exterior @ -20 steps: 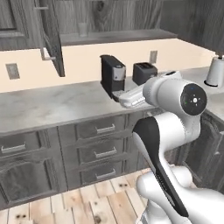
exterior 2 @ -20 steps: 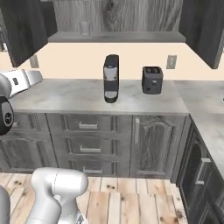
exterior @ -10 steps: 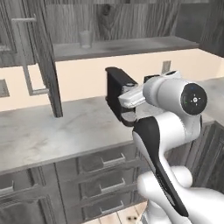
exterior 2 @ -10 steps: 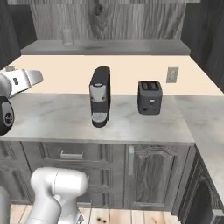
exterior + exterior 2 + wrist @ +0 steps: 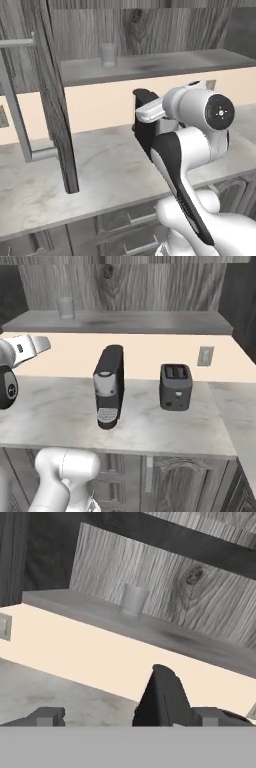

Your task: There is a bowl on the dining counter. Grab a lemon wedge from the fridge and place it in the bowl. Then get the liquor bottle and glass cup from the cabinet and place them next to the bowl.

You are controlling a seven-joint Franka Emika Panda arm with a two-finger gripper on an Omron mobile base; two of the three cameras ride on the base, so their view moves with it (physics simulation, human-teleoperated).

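Gripper [image 5: 127, 717] jaws apart, empty, low in my hand view. I have driven closer; glass cup [image 5: 134, 600] on the cabinet [image 5: 150, 628] shelf now sits upper centre, next to fetch

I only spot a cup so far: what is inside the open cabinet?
On the cabinet shelf stands the glass cup, alone. The open door hides its left end.

flat even rendered light, soft, slightly blurry
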